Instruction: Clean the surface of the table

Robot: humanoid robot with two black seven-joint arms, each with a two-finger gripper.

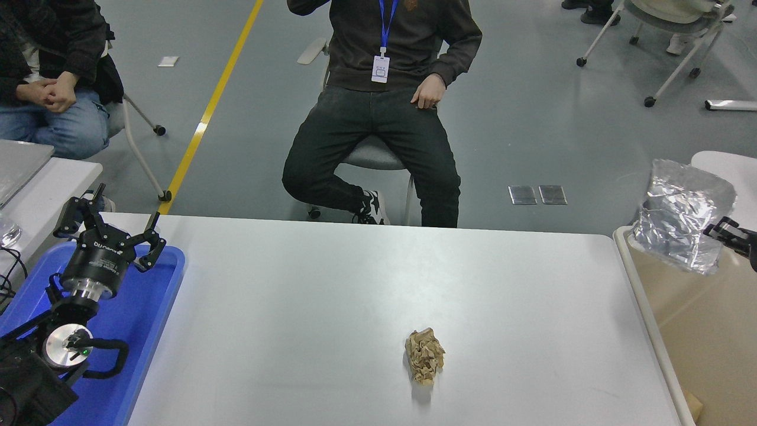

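The white table surface (331,296) fills the middle of the head view. A crumpled ball of brown paper (424,355) lies on it, right of centre and near the front. My right gripper (719,229) comes in at the right edge, shut on a crinkled silver foil bag (679,214), which hangs in the air over the beige bin (704,331) beside the table's right end. My left gripper (109,231) is open and empty, parked over the blue tray (151,307) at the lower left.
A person sits on a chair (372,155) at the far side, facing the table. Another person sits at the upper left. A greyish-white side table (44,186) stands at the left. Chairs on wheels stand at the upper right.
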